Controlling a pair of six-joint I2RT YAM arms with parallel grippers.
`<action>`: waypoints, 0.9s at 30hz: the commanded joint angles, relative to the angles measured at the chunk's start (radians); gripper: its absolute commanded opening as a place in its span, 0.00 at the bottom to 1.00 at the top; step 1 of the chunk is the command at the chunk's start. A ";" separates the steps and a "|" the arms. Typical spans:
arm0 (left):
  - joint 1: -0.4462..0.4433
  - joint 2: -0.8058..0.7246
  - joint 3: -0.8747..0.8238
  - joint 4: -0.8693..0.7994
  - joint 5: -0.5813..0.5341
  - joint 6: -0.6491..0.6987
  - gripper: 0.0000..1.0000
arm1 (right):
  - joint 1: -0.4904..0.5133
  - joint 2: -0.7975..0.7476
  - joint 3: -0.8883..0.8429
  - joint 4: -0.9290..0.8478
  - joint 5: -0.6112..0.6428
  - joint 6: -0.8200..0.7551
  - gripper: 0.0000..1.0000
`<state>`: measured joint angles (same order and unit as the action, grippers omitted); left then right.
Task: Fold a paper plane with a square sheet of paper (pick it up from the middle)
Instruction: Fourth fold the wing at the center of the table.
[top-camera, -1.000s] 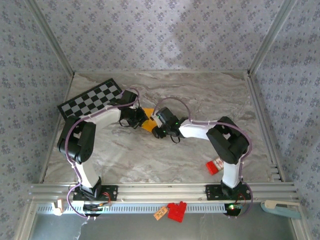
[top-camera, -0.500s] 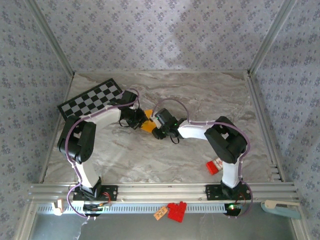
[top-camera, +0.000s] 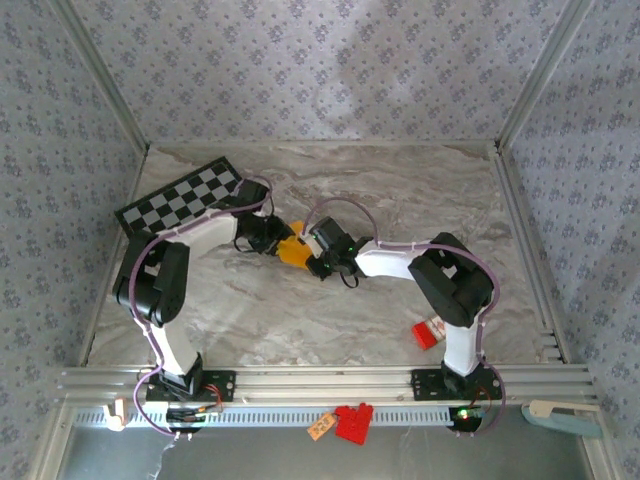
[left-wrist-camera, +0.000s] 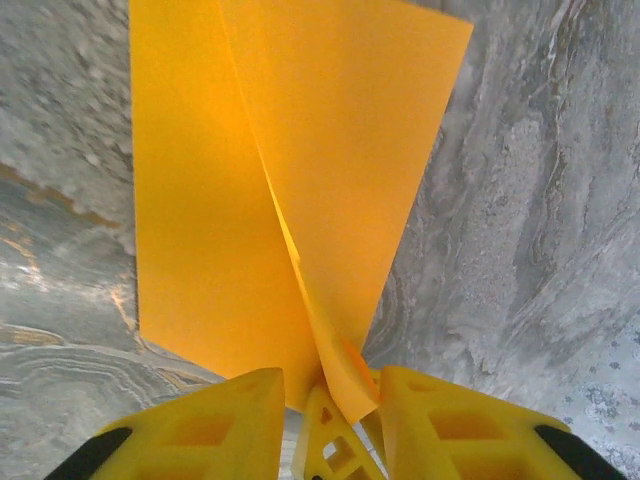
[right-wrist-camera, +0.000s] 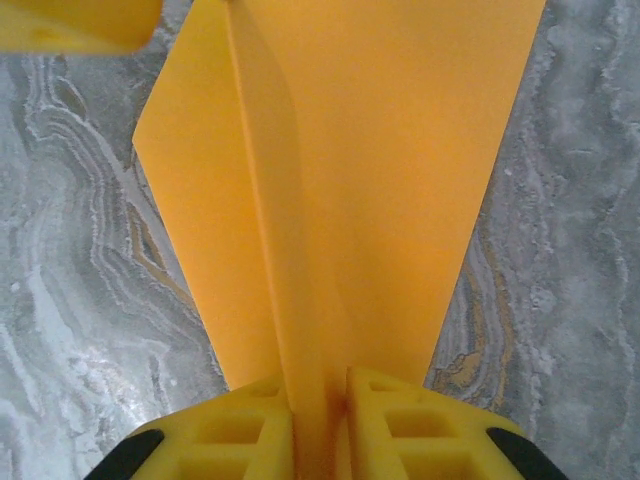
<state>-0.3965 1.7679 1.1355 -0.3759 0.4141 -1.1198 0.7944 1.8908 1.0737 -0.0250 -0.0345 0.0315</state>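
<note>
On the worktop (top-camera: 400, 190), centrally, the left pincer (top-camera: 268, 236) stands apart, the sheet of paper's (top-camera: 293, 253) raised crease loose between its fingers (left-wrist-camera: 200, 425). The crease runs toward 4 o'clock into the right pincer (top-camera: 312, 256), partly open around it.

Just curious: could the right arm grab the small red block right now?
Probably not straightaway: the right gripper is partly open around the crease of the folded orange-yellow paper sheet. The small red block lies unobstructed near its base.
</note>
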 joint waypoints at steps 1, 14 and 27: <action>0.030 -0.064 -0.020 -0.027 -0.013 0.002 0.36 | -0.008 0.011 0.009 -0.011 -0.051 -0.011 0.18; 0.048 -0.175 -0.266 0.201 0.006 -0.093 0.39 | -0.053 0.027 0.024 -0.019 -0.185 0.041 0.19; 0.012 -0.042 -0.214 0.278 0.068 -0.094 0.26 | -0.064 0.030 0.025 -0.021 -0.208 0.042 0.19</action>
<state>-0.3763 1.7035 0.8845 -0.1268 0.4545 -1.2098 0.7403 1.9003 1.0809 -0.0265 -0.2180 0.0608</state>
